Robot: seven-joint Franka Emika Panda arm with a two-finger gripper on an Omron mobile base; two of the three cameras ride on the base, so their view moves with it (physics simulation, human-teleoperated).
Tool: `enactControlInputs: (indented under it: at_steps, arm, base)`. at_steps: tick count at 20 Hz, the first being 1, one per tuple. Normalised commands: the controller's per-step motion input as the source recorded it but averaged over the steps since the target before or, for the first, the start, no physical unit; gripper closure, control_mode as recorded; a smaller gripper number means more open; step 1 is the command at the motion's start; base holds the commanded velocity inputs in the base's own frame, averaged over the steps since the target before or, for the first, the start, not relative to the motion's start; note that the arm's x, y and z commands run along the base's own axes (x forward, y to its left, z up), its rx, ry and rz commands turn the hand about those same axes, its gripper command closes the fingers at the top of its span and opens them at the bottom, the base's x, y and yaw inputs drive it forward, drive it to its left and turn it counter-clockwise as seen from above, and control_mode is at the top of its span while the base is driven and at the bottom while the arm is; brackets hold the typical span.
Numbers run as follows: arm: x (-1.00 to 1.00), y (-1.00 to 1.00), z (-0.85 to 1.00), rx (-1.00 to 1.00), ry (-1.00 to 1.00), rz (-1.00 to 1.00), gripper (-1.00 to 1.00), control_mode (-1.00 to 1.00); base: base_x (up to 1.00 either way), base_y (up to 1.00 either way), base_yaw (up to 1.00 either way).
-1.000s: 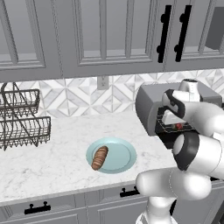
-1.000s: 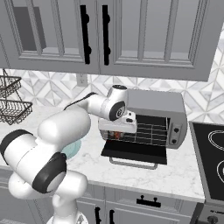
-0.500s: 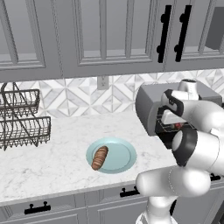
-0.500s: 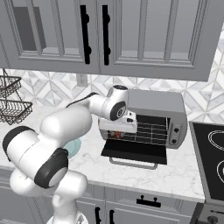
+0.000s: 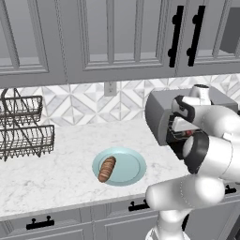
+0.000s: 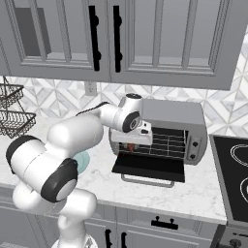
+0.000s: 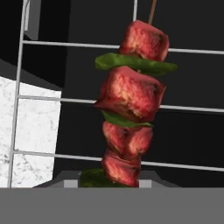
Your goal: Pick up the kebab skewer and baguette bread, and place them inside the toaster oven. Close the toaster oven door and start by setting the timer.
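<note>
Overall, one skewer (image 7: 131, 105) hangs over the oven (image 6: 169, 128) rack, one bread (image 5: 107, 169) lies on one plate (image 5: 133, 168); claw (image 6: 130, 145) fingers hidden, grip unclear.

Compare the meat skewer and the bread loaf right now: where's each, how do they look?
The red-chunked kebab skewer with green slices lies over the toaster oven's wire rack; the golden-brown oblong baguette lies on the pale blue plate on the counter. The skewer is thin and segmented; the baguette is one solid loaf. Both are elongated foods.
</note>
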Motion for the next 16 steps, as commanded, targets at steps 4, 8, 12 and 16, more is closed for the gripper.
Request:
enactControlInputs:
  at_steps: [4,8,12,16]
  arm:
    - [-0.14,0.00,-0.46,0.00,0.00,0.00,-1.00,-1.00]
    - [-0.29,0.00,-0.44,0.00,0.00,0.00,-1.00,-1.00]
    - [-0.48,-0.02,-0.45,0.00,0.00,0.00,-1.00,-1.00]
    - [-0.56,-0.08,-0.29,0.00,0.00,0.00,-1.00,-1.00]
  base:
    - [0.00,0.00,0.00]
    - [0.00,0.00,0.00]
    - [0.00,0.00,0.00]
    - [0.00,0.00,0.00]
